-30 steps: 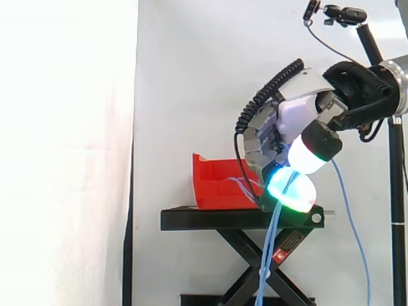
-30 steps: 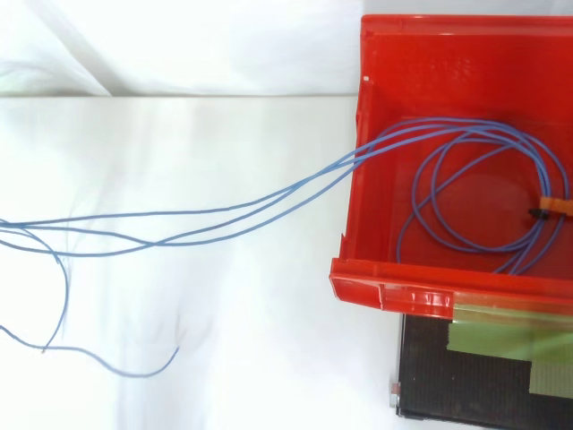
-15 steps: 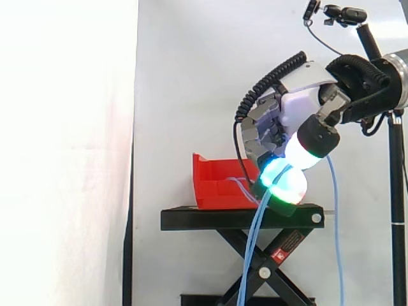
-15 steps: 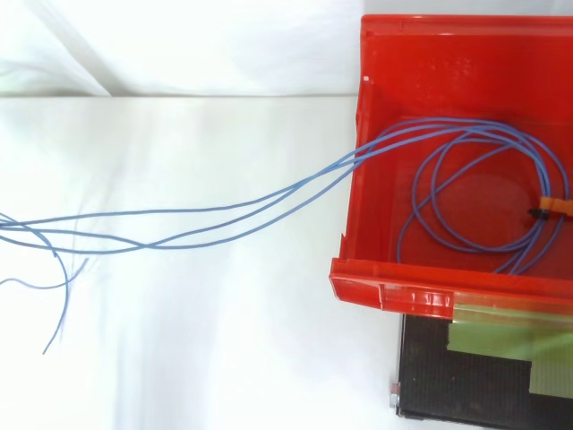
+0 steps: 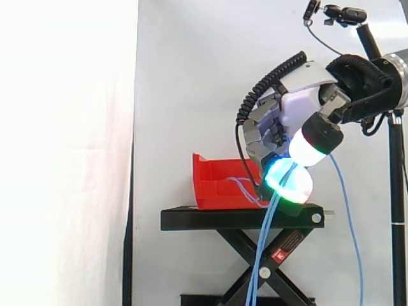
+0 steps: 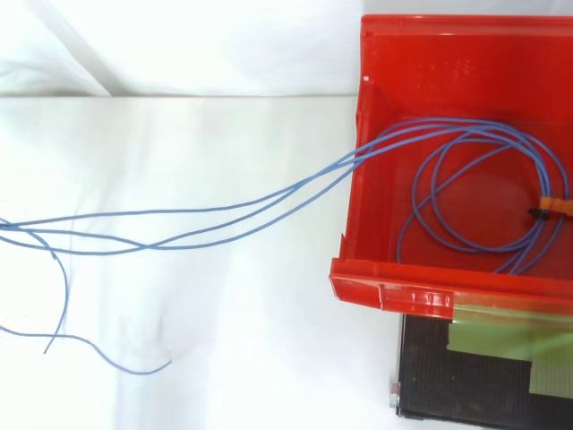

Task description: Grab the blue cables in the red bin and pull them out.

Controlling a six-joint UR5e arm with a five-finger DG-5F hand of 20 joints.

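A red bin (image 6: 385,269) stands on a black stand (image 5: 210,218). Thin blue cables (image 6: 474,188) lie coiled inside it, tied with a small orange clip (image 6: 557,206) at the right. Three strands run out over the bin's left wall (image 6: 224,215) toward the left edge of the top view. In the side view my hand (image 5: 280,131) hangs just right of the bin (image 5: 220,182), above the stand. Its fingers are curled and pinch the blue cables (image 5: 264,248), which drop down past the stand from the glowing cyan and green pads (image 5: 287,182).
A white curtain hangs behind everything. The black scissor stand (image 5: 255,268) reaches down to the floor. A camera on a pole (image 5: 344,14) rises at the upper right of the side view. Loose cable ends (image 6: 98,354) trail at the lower left of the top view.
The hand rose slightly and shifted from a second ago, still holding the cables. The hanging strands swung sideways. In the top view the loose cable ends at the lower left swayed about.
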